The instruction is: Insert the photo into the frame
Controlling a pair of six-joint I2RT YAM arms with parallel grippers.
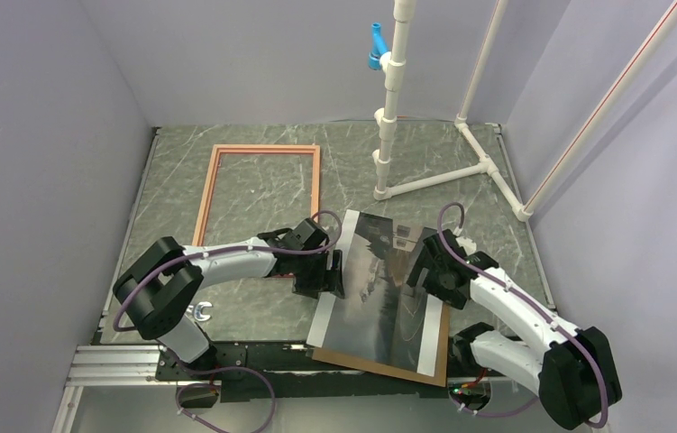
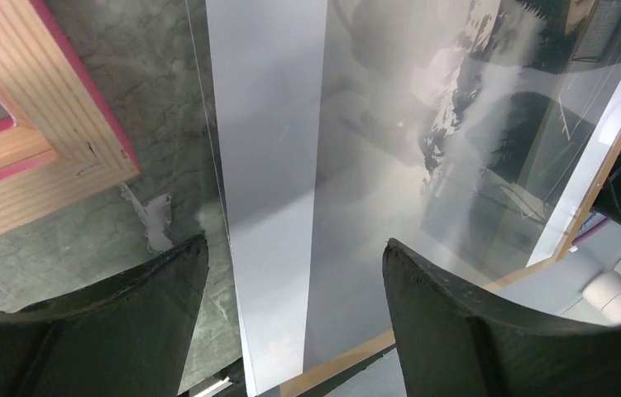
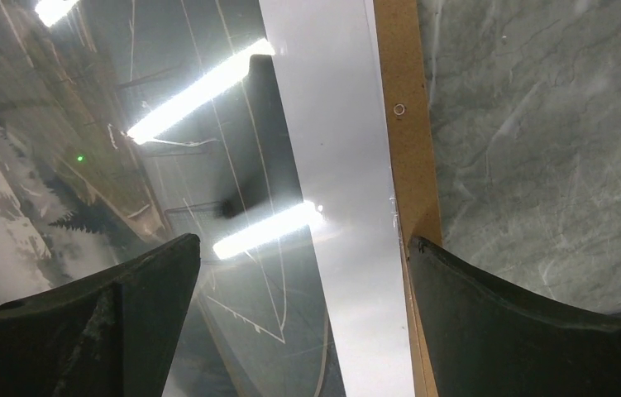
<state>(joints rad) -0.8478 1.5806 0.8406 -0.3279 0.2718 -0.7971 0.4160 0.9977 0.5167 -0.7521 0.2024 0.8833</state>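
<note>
Left claw (image 1: 328,271) and right claw (image 1: 421,271), overhead view: both hang over the photo (image 1: 379,302), one at each long side, and neither holds anything. The photo lies picture side up on a brown board (image 1: 388,368), near the arm bases. The frame (image 1: 267,149) lies flat on the table (image 1: 497,234), just to the left of the photo. Count: two claws, one photo, one frame, one board.

Left wrist view: the left claw (image 2: 294,248) stands wide, its jaws either side of the photo's (image 2: 274,165) white band. A corner of the frame (image 2: 50,165) lies just beside that edge. Probable fault: jaws closing flat onto the sheet would slide over its glossy face and get no purchase.

Right wrist view: the right claw (image 3: 303,244) is fully spread across the photo's (image 3: 331,165) other white band and the board's (image 3: 410,124) exposed strip. Probable faults:
- A grip here could take up the board together with the photo, since their edges lie close together.
- Uneven lifting by the two claws could bend or crease the sheet.
- Lamp glare on the surface hides parts of the picture.
</note>
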